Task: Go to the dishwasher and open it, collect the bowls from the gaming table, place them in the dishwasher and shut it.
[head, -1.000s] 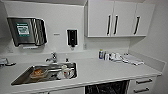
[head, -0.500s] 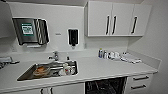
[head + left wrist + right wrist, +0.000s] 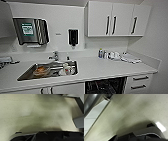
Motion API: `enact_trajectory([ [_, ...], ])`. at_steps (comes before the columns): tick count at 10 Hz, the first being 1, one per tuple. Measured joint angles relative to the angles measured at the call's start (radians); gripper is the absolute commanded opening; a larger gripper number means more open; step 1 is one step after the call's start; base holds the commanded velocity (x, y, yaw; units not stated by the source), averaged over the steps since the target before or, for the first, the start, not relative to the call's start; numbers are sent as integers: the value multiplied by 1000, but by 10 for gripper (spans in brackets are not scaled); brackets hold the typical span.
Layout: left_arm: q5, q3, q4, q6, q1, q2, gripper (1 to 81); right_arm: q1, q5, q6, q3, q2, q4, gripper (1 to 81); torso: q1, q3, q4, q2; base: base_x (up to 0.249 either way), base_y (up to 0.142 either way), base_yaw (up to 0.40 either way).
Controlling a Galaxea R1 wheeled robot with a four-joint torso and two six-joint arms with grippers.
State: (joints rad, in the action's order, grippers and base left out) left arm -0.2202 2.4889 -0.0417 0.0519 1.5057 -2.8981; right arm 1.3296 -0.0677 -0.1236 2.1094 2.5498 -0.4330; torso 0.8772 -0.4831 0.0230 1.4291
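Note:
The dishwasher [image 3: 105, 86] sits under the white counter [image 3: 105, 68], right of the sink. Its front is open, and the dark inside with wire racks shows at the lower edge of the head view. The bowls and the gaming table are out of view. The left wrist view looks down on pale speckled floor [image 3: 37, 112] with dark robot parts along one edge. Speckled floor [image 3: 140, 110] also shows in the right wrist view, beside white cabinet fronts [image 3: 94, 112].
A steel sink [image 3: 27, 73] holds a brownish dish [image 3: 41, 71] and a white cup [image 3: 66, 68], with a tap [image 3: 54, 55] behind. Small bottles [image 3: 101, 53] and cloths [image 3: 130, 58] lie on the counter. Wall cabinets [image 3: 112, 18] hang above, and drawers [image 3: 140, 82] flank the dishwasher.
The head view has shifted slightly and then held still. Nothing on the counter or in the sink has moved.

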Motion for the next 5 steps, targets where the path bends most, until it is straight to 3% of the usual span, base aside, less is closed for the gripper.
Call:
enact_trajectory([
  [5, 5, 65, 0, 0, 5, -6, 811, 56, -3, 0, 107, 97, 204, 811, 0, 0, 0, 0, 0, 0, 0],
])
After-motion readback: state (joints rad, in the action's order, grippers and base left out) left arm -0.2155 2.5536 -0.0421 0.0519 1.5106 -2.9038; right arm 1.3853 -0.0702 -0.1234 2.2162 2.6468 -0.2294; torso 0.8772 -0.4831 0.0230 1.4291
